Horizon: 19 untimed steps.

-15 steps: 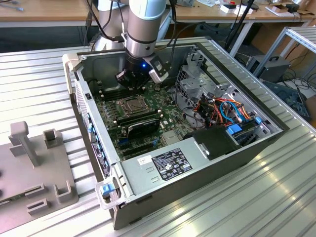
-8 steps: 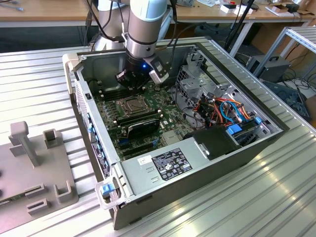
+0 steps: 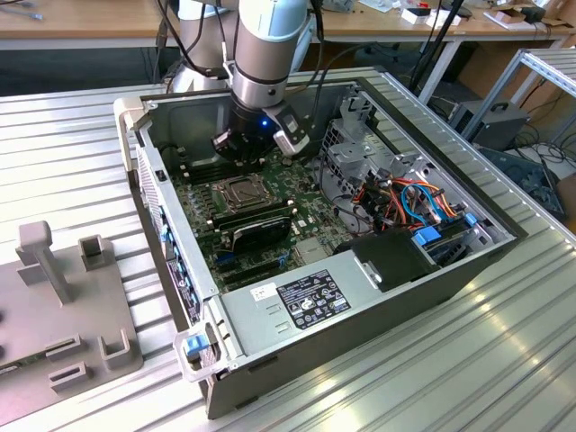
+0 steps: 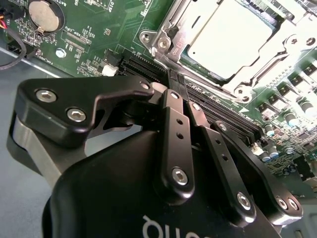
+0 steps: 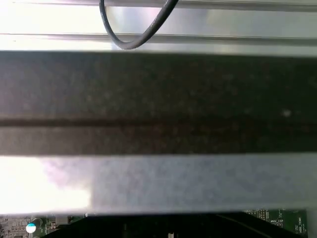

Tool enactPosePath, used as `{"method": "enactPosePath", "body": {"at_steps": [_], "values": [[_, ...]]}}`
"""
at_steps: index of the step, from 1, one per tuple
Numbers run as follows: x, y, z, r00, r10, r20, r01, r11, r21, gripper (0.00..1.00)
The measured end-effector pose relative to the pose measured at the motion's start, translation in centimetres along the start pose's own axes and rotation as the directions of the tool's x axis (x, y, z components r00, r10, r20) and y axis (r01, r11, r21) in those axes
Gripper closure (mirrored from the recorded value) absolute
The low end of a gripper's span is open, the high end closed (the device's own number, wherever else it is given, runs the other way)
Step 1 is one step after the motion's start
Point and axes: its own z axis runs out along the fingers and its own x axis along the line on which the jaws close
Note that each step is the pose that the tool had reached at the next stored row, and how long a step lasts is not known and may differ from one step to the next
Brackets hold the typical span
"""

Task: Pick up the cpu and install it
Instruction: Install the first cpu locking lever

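The cpu (image 4: 230, 37) is lying flat in the socket (image 4: 168, 39) on the green motherboard (image 4: 89, 29), its pale metal top facing up and away from the board; being square, it is showing no long axis, and its edges are running parallel to the metal frame around it. In the second wrist view the gripper (image 4: 176, 91) is sitting just short of the socket's near edge, apart from the chip, with its black fingers (image 4: 173, 129) pressed together and nothing between them. In the exterior view the gripper (image 3: 241, 155) is hanging inside the open computer case (image 3: 360, 333), just behind the socket (image 3: 238, 191).
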Motion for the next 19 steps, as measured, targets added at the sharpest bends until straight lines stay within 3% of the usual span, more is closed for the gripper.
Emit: {"method": "enactPosePath", "body": {"at_steps": [19], "values": [[-0.04,-0.19,0.03,1.0,0.0,-0.0002,0.0,1.0,0.0004,0.89]]}}
